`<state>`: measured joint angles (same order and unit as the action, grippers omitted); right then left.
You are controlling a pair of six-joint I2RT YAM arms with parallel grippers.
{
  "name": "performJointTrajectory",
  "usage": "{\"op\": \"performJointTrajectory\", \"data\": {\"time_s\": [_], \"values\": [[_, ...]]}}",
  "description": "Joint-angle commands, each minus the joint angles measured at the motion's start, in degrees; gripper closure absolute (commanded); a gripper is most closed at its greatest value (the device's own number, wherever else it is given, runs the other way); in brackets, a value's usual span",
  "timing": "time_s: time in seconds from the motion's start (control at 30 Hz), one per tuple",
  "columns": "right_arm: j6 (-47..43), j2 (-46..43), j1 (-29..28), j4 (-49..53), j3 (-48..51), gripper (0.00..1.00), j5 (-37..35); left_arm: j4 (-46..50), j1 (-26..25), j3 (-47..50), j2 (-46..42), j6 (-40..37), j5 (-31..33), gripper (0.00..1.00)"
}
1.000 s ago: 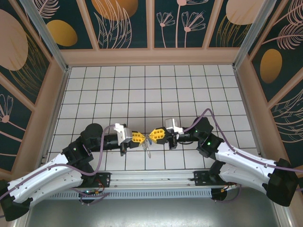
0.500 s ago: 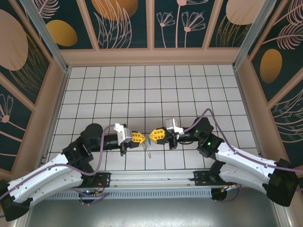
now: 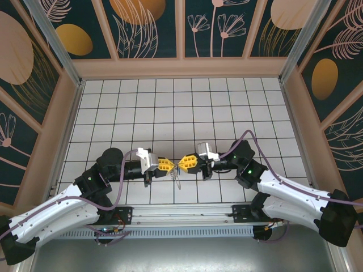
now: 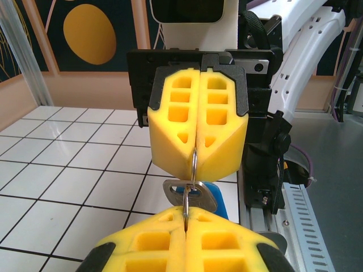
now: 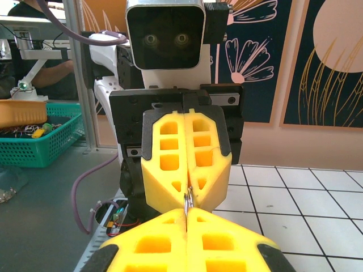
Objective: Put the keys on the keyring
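My two grippers meet tip to tip high over the near tiles, the left gripper [image 3: 171, 166] and the right gripper [image 3: 181, 164]. Both sets of yellow foam fingers are shut on the thin metal keyring [image 4: 193, 165], which spans the small gap between them. In the left wrist view my left gripper [image 4: 185, 212] pinches the ring's lower end and the right gripper [image 4: 197, 161] its upper end. The key [image 4: 195, 195], a flat silver piece with a slot and a blue plastic head [image 4: 219, 199] behind it, hangs on the ring. From above, the key [image 3: 177, 181] dangles below the fingertips. The right wrist view shows the right gripper [image 5: 187, 212], the left gripper [image 5: 186, 190] and the keyring [image 5: 188, 198].
White tiled floor [image 3: 181, 107] stretches behind the grippers, walled by patterned panels. A metal rail [image 3: 187, 214] with the arm bases runs along the near edge. Purple cables [image 3: 258, 148] loop over both arms. A green basket [image 5: 39, 141] stands off the table.
The right gripper has stayed still. Both stay shut on the ring, and the key still hangs beneath.
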<state>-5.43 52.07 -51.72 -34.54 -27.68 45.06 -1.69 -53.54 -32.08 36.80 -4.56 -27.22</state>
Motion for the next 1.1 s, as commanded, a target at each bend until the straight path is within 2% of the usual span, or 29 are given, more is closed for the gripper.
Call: {"op": "performJointTrajectory", "data": {"time_s": [0.0, 0.43, 1.07], "values": [[0.43, -0.72, 0.31, -3.06, 0.08, 1.0, -0.61, -2.17, 0.19, -1.94, -0.26, -1.06, -1.32, 1.0], [0.51, -1.46, 0.33, -3.82, 0.88, 1.0, -2.34, -2.17, 0.14, -1.94, -0.24, -1.0, -1.29, 1.0], [0.82, 0.4, 0.31, -2.79, -0.2, 1.0, 0.97, -2.07, 0.13, -2.03, -0.21, -1.24, -1.13, 1.0]]}}
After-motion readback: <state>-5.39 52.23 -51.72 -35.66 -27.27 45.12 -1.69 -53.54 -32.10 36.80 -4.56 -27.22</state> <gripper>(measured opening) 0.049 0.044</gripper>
